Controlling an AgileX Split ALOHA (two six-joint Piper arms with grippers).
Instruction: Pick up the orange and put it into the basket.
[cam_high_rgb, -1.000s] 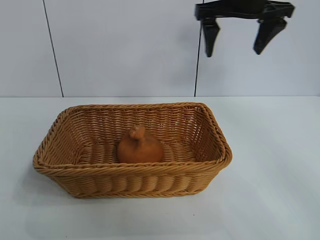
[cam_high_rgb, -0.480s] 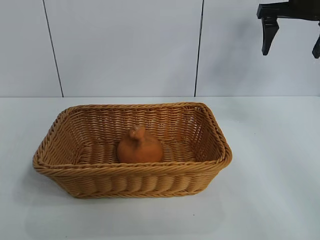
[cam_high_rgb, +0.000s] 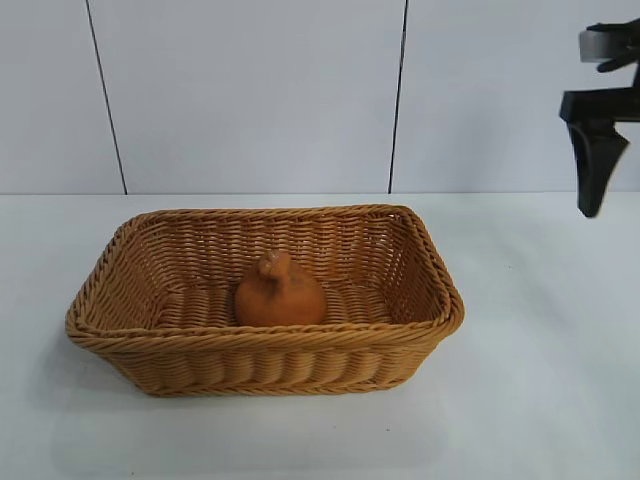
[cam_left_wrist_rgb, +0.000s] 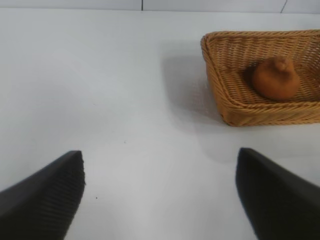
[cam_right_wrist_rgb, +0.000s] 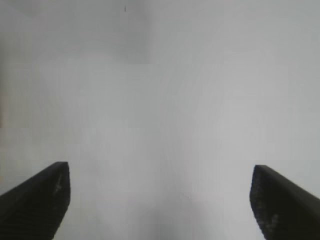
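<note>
Fruit safely home: orange (cam_high_rgb: 280, 293) rests in basket (cam_high_rgb: 120, 340); right gripper (cam_right_wrist_rgb: 160, 200), fingers spread empty, risks little beyond clipping the rim.

Open table (cam_high_rgb: 540, 400) all around basket (cam_high_rgb: 300, 365); inside, only orange (cam_high_rgb: 280, 293) mid-floor.

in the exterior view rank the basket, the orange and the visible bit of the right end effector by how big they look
1. basket, largest by far.
2. right end effector: it looks bigger than the orange, but only one finger shows at the frame's edge, and its nearness to the camera is uncertain, so this place is tentative.
3. orange, lying inside the basket.
</note>
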